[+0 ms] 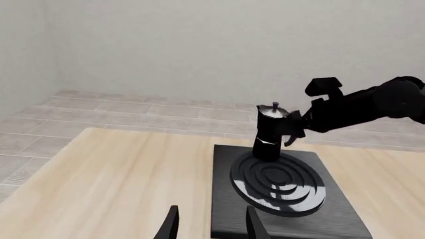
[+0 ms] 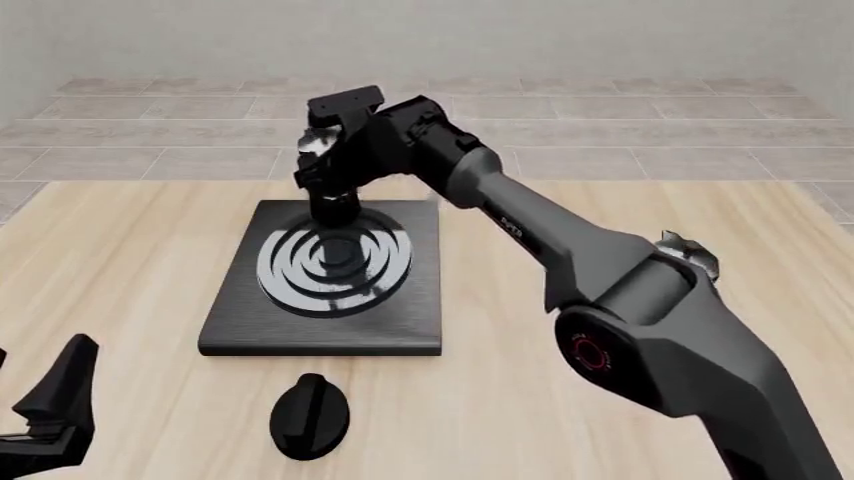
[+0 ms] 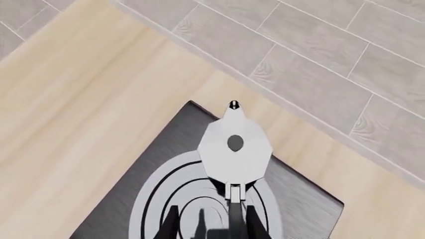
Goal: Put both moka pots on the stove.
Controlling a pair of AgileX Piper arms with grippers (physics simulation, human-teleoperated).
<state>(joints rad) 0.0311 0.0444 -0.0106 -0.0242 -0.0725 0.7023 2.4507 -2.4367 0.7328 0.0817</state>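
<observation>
One moka pot [image 1: 271,133], black with a silvery lid [image 3: 232,149], stands upright on the far part of the stove [image 1: 335,219], a black slab with silver rings [image 2: 240,320]. My right gripper [image 3: 211,213] reaches across from the right. It is open, with the pot's handle [image 3: 234,195] between its spread fingers. In the front view the arm covers most of that pot [image 2: 331,208]. A silvery lid [image 2: 683,252], seemingly the other moka pot's, peeks from behind the right arm's elbow. My left gripper [image 1: 212,220] hovers open and empty near the stove's front left [image 2: 43,392].
A black oval knob [image 2: 310,415] lies on the wooden table [image 2: 120,260] just in front of the stove. The right arm [image 2: 561,240] stretches diagonally over the table's middle. Tiled floor lies beyond the table's far edge.
</observation>
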